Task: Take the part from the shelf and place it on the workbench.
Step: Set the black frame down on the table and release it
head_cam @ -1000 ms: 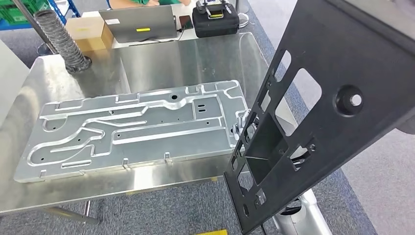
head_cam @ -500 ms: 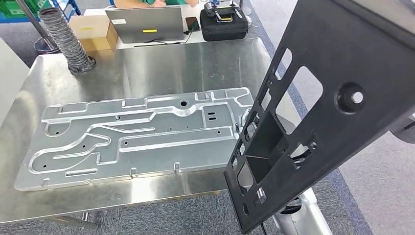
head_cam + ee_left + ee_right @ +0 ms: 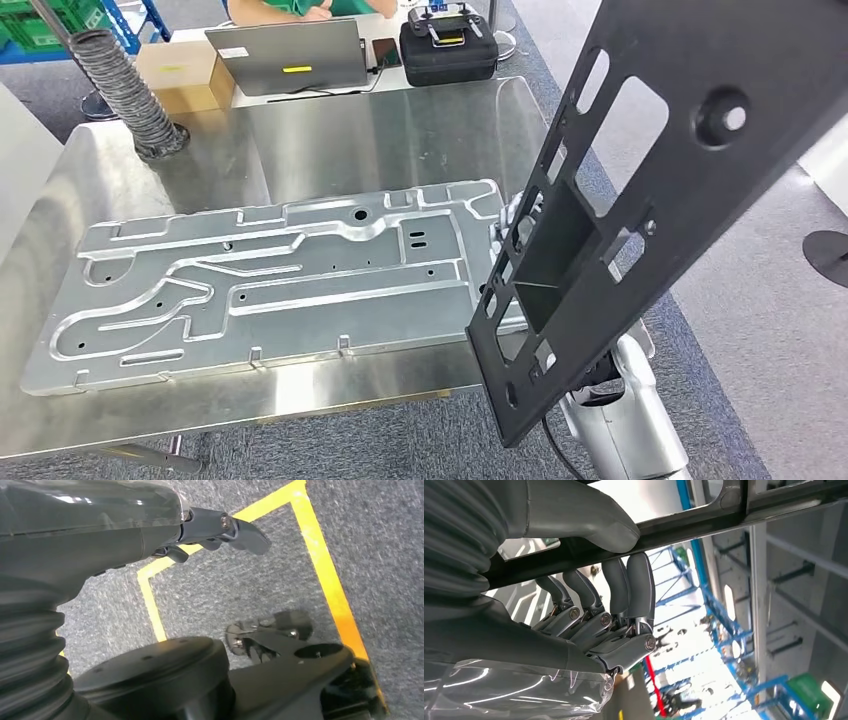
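At the lower right of the head view the silver right arm rises under a long black part [image 3: 640, 200], a flat perforated panel held tilted, running from the lower centre to the upper right corner. In the right wrist view the right hand [image 3: 589, 585] is clamped on the part's edge, thumb above and dark fingers [image 3: 629, 587] curled beneath. The left hand [image 3: 220, 527] hangs over grey carpet with yellow floor tape [image 3: 325, 575]; its fingers lie loosely apart around nothing. Left of the part, a large machined aluminium plate [image 3: 270, 275] lies flat on the steel surface [image 3: 380, 130]. Farther off sit a ribbed hose [image 3: 125, 85], a cardboard box [image 3: 185, 75], a laptop [image 3: 290, 55] and a black case [image 3: 448, 45]. No writing can be read.
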`<state>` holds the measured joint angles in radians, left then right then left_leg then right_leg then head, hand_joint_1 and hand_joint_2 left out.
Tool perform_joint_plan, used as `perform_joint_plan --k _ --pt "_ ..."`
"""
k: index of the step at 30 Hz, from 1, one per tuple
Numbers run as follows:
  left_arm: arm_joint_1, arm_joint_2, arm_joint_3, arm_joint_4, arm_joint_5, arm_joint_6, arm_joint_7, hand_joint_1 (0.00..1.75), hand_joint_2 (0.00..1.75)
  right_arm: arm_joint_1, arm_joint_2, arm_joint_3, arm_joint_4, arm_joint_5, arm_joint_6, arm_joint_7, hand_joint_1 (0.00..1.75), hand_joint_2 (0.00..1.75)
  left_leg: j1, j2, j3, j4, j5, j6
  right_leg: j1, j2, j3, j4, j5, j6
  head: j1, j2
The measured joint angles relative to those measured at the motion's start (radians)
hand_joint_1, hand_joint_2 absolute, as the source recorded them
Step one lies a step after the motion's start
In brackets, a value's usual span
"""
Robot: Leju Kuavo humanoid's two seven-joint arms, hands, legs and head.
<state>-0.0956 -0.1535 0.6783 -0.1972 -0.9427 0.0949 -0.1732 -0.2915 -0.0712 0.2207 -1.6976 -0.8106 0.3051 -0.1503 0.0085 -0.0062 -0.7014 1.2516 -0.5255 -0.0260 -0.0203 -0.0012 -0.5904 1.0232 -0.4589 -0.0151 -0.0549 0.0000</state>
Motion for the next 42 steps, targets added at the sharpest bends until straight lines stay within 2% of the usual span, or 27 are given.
perform_joint_plan --k 2,3,4,7,8,10,12,13,14,15,17,18,19,21,23,25,27,28,29,30,32,33,34,37,39,40,42 --pt "0.002 0.0 0.0 0.0 -0.001 0.002 -0.001 0.0 1.75 -0.012 -0.002 -0.024 0.018 0.001 0.0 0.004 1.64 1.75 -0.001 0.0 0.075 -0.146 0.06 0.008 0.002 0.001 0.003 0.001 -0.003 0.005 0.0 0.0" --pt "0.003 0.0 0.0 0.0 -0.002 0.003 -0.001 0.0 1.75 -0.018 -0.004 -0.039 0.028 0.002 0.001 0.006 1.64 1.75 -0.002 0.0 0.101 -0.198 0.075 0.013 0.003 0.002 0.004 0.001 -0.003 0.01 0.0 0.0" --pt "0.003 -0.001 0.0 0.0 -0.002 0.004 -0.003 0.0 1.75 -0.024 -0.006 -0.054 0.039 0.003 0.002 0.01 1.64 1.75 -0.004 -0.001 0.114 -0.226 0.078 0.018 0.005 0.002 0.004 0.0 -0.003 0.016 0.0 0.0" --pt "0.007 -0.002 0.0 0.0 -0.003 0.006 -0.005 0.0 1.75 -0.033 -0.013 -0.087 0.064 0.006 0.003 0.016 1.64 1.75 -0.003 -0.002 0.117 -0.238 0.08 0.036 0.005 0.002 0.004 -0.001 -0.004 0.035 0.0 0.0" --pt "0.007 -0.002 0.0 0.0 -0.003 0.006 -0.005 0.0 1.75 -0.036 -0.016 -0.094 0.069 0.006 0.004 0.016 1.64 1.75 -0.001 -0.002 0.119 -0.244 0.083 0.043 0.005 0.002 -0.002 0.013 -0.015 0.04 0.0 0.0" --pt "0.007 -0.004 0.0 0.0 -0.004 0.006 -0.005 0.0 1.75 -0.04 -0.021 -0.102 0.079 0.006 0.006 0.016 1.64 1.75 0.001 0.0 0.122 -0.251 0.087 0.053 0.004 0.002 -0.042 0.1 -0.065 0.047 0.0 0.0" --pt "0.006 -0.005 0.0 0.0 -0.005 0.006 -0.005 0.0 1.75 -0.041 -0.024 -0.109 0.092 0.008 0.009 0.016 1.64 1.75 -0.001 0.0 0.122 -0.25 0.086 0.057 0.004 0.002 -0.108 0.233 -0.119 0.051 0.0 0.0" --pt "0.007 -0.005 0.0 0.0 -0.007 0.005 -0.005 0.0 1.75 -0.042 -0.027 -0.113 0.101 0.01 0.013 0.017 1.64 1.75 -0.002 0.0 0.123 -0.249 0.085 0.058 0.004 0.002 -0.13 0.272 -0.125 0.052 0.0 0.0" --pt "0.007 -0.005 0.0 0.0 -0.009 0.004 -0.005 0.0 1.75 -0.044 -0.031 -0.117 0.112 0.011 0.018 0.018 1.64 1.75 -0.003 -0.001 0.123 -0.248 0.084 0.058 0.004 0.002 -0.133 0.275 -0.112 0.052 0.0 0.0" --pt "0.007 -0.006 0.0 0.0 -0.01 0.004 -0.005 0.0 1.75 -0.048 -0.036 -0.123 0.124 0.012 0.024 0.018 1.64 1.75 -0.003 -0.002 0.125 -0.246 0.082 0.058 0.003 0.001 -0.116 0.234 -0.081 0.051 0.0 0.0" --pt "0.006 -0.006 0.0 0.0 -0.012 0.001 -0.006 0.0 1.75 -0.063 -0.047 -0.136 0.15 0.01 0.038 0.019 1.64 1.75 -0.005 -0.004 0.125 -0.239 0.076 0.054 0.005 0.001 -0.053 0.096 -0.014 0.045 0.0 0.0" --pt "0.005 -0.007 0.0 0.0 -0.013 0.0 -0.006 0.0 1.75 -0.072 -0.051 -0.144 0.163 0.008 0.045 0.019 1.64 1.75 -0.007 -0.004 0.124 -0.235 0.073 0.05 0.007 0.001 -0.029 0.043 0.005 0.04 0.0 0.0" --pt "0.005 -0.007 0.0 0.0 -0.014 -0.001 -0.006 0.0 1.75 -0.079 -0.055 -0.152 0.177 0.007 0.05 0.019 1.64 1.75 -0.008 -0.004 0.122 -0.232 0.071 0.046 0.01 0.002 -0.017 0.014 0.011 0.035 0.0 0.0" --pt "0.004 -0.008 0.0 0.0 -0.018 -0.002 -0.007 0.0 1.75 -0.086 -0.061 -0.172 0.207 0.008 0.056 0.02 1.64 1.75 -0.01 -0.004 0.12 -0.232 0.071 0.037 0.012 0.003 -0.017 0.005 0.01 0.024 0.0 0.0" --pt "0.003 -0.008 0.0 0.0 -0.02 -0.002 -0.007 0.0 1.75 -0.089 -0.063 -0.194 0.236 0.018 0.058 0.018 1.64 1.75 -0.01 -0.003 0.117 -0.221 0.059 0.027 0.006 0.002 -0.014 -0.001 0.013 0.014 0.0 0.0" --pt "0.003 -0.008 0.0 0.0 -0.021 -0.002 -0.009 0.0 1.75 -0.096 -0.064 -0.216 0.267 0.038 0.062 0.012 1.64 1.75 -0.008 -0.002 0.082 -0.141 0.011 0.018 0.001 0.0 -0.011 -0.007 0.015 0.006 0.0 0.0" --pt "0.004 -0.008 0.0 0.0 -0.022 -0.002 -0.012 0.0 1.75 -0.105 -0.066 -0.238 0.308 0.059 0.068 0.002 1.64 1.75 -0.004 0.0 0.018 -0.005 -0.049 0.01 0.001 -0.001 -0.01 -0.007 0.015 0.003 0.0 0.0" --pt "0.003 -0.008 0.0 0.0 -0.022 -0.002 -0.013 0.0 1.75 -0.109 -0.068 -0.249 0.331 0.07 0.071 -0.002 1.64 1.75 -0.003 0.0 -0.006 0.043 -0.061 0.008 0.001 -0.002 -0.01 -0.007 0.014 0.002 0.0 0.0" --pt "0.003 -0.008 -0.001 0.0 -0.023 -0.003 -0.014 0.0 1.75 -0.115 -0.071 -0.26 0.356 0.081 0.074 -0.006 1.64 1.75 -0.002 0.0 -0.013 0.054 -0.053 0.007 0.001 -0.002 -0.009 -0.006 0.014 0.002 0.0 0.0" --pt "0.002 -0.008 -0.001 0.0 -0.024 -0.004 -0.014 0.0 1.75 -0.124 -0.074 -0.27 0.383 0.093 0.077 -0.011 1.64 1.75 -0.002 0.0 0.0 0.022 -0.026 0.009 0.001 -0.001 -0.008 -0.006 0.013 0.003 0.0 0.0" --pt "0.001 -0.008 -0.001 0.0 -0.026 -0.006 -0.012 0.0 1.75 -0.147 -0.082 -0.287 0.437 0.124 0.084 -0.027 1.64 1.75 -0.002 0.0 0.066 -0.117 0.047 0.017 0.001 0.002 -0.004 -0.005 0.011 0.007 0.0 0.0" --pt "0.001 -0.008 -0.001 0.0 -0.028 -0.007 -0.011 0.0 1.75 -0.161 -0.087 -0.294 0.464 0.142 0.089 -0.037 1.64 1.75 -0.004 0.0 0.095 -0.18 0.069 0.022 0.003 0.003 -0.003 -0.004 0.01 0.01 0.0 0.0" --pt "0.0 -0.008 -0.001 0.0 -0.028 -0.007 -0.01 0.0 1.75 -0.173 -0.092 -0.301 0.488 0.157 0.093 -0.045 1.64 1.75 -0.006 0.0 0.113 -0.218 0.078 0.026 0.004 0.003 -0.004 -0.004 0.011 0.015 0.0 0.0" --pt "0.001 -0.009 -0.002 0.0 -0.028 -0.009 -0.008 0.0 1.75 -0.197 -0.105 -0.313 0.545 0.179 0.098 -0.057 1.64 1.75 -0.006 -0.002 0.118 -0.239 0.081 0.039 0.006 0.003 -0.005 -0.008 0.013 0.034 0.0 0.0" --pt "0.0 -0.01 -0.002 0.0 -0.028 -0.009 -0.008 0.0 1.75 -0.206 -0.111 -0.317 0.567 0.182 0.101 -0.059 1.64 1.75 -0.003 -0.001 0.122 -0.252 0.088 0.053 0.003 0.003 -0.016 0.019 -0.009 0.044 0.0 0.0" --pt "-0.001 -0.011 -0.002 0.0 -0.028 -0.009 -0.008 0.0 1.75 -0.211 -0.113 -0.32 0.576 0.183 0.103 -0.06 1.64 1.75 -0.002 -0.001 0.124 -0.257 0.092 0.058 0.002 0.002 -0.036 0.062 -0.034 0.047 0.0 0.0" --pt "-0.001 -0.012 -0.002 0.0 -0.028 -0.01 -0.008 0.0 1.75 -0.219 -0.116 -0.324 0.596 0.188 0.102 -0.061 1.64 1.75 -0.005 0.0 0.124 -0.257 0.092 0.062 0.001 0.002 -0.098 0.194 -0.096 0.053 0.0 0.0"
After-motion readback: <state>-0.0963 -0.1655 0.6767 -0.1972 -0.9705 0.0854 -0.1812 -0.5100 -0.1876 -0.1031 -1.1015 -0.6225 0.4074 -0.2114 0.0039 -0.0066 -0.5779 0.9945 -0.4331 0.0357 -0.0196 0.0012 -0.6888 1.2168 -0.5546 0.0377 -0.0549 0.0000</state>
